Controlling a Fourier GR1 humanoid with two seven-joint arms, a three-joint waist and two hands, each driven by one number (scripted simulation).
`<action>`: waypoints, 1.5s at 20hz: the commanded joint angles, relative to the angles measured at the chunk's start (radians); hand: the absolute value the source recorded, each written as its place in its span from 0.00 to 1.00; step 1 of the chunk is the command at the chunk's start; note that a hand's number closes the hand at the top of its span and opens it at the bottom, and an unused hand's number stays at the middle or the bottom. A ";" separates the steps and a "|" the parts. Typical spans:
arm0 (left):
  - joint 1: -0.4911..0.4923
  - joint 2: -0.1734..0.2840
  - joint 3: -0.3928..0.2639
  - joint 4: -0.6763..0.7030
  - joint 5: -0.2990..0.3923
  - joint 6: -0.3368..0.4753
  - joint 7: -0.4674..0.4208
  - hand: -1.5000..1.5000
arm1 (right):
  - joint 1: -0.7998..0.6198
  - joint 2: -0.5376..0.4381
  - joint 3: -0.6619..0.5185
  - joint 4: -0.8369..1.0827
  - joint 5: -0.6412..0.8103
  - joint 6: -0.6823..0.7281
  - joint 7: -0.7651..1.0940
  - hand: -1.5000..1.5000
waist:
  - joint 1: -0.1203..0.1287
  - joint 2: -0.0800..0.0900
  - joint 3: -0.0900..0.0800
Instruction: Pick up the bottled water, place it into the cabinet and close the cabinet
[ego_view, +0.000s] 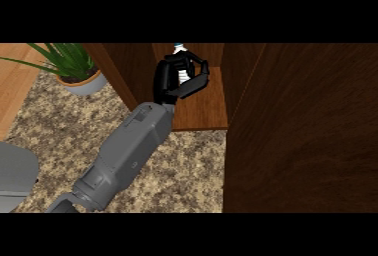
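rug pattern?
Speckled beige-and-brown granite look on the rug, seen in the head view.

Even, soft light; dim cabinet (199, 107) interior, faint shadow under the forearm (129, 150).

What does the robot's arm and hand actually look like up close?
One arm shows: a boxy grey forearm built from flat panels, with a small dark round mark on its side. It narrows to a black wrist and ends in a black hand with slim, jointed fingers and a thumb. No cables, writing or sleeve are visible.
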 joint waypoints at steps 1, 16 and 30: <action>0.124 0.000 -0.080 -0.142 0.063 -0.132 0.036 1.00 | 0.045 0.011 0.026 -0.106 0.012 -0.025 0.037 0.00 | 0.020 -0.009 0.000; 0.753 0.168 -0.347 -0.781 0.048 -0.050 0.042 0.00 | 0.091 -0.009 0.093 -0.167 0.083 -0.102 0.037 0.00 | 0.071 -0.013 0.000; 1.165 0.537 -0.300 -1.114 0.079 -0.244 -0.101 0.00 | -0.080 -0.304 0.137 -0.153 0.279 0.062 0.041 1.00 | 0.106 -0.020 -0.006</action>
